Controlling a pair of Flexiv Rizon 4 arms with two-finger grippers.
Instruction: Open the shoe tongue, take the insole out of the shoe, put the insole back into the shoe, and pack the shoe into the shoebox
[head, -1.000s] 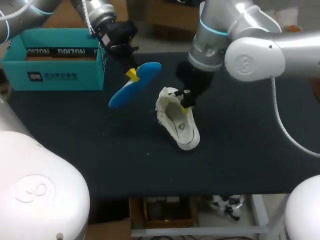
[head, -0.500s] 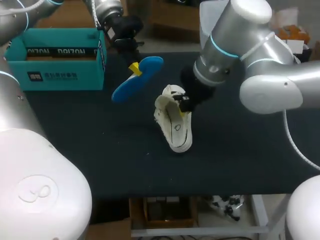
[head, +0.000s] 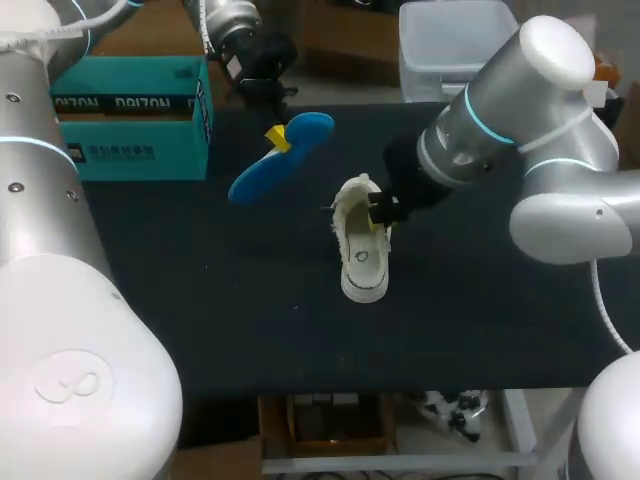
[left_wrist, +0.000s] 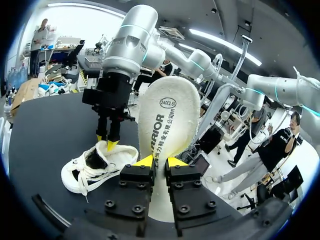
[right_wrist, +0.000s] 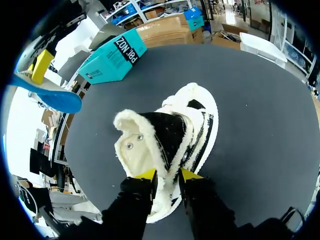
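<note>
A blue insole (head: 280, 160) hangs above the table, tilted, with my left gripper (head: 274, 138) shut on its edge. From the left wrist its pale underside (left_wrist: 167, 120) stands between the fingers of that gripper (left_wrist: 160, 161). The white low-top shoe (head: 362, 255) stands on the dark table, heel towards the front edge. My right gripper (head: 380, 212) is at the side of its collar. In the right wrist view the gripper (right_wrist: 167, 175) straddles the fleecy collar of the shoe (right_wrist: 170, 135), fingers slightly apart. The teal shoebox (head: 125, 120) sits open at the back left.
The black table top (head: 200, 300) stretches bare in front of the shoe and on both sides of it. The shoebox (right_wrist: 112, 55) lies well beyond the shoe, past the hanging insole (right_wrist: 47, 97).
The right arm swung the shoe's toe to the right and its fingers have spread a little at the collar. The left gripper carried the insole slightly back.
</note>
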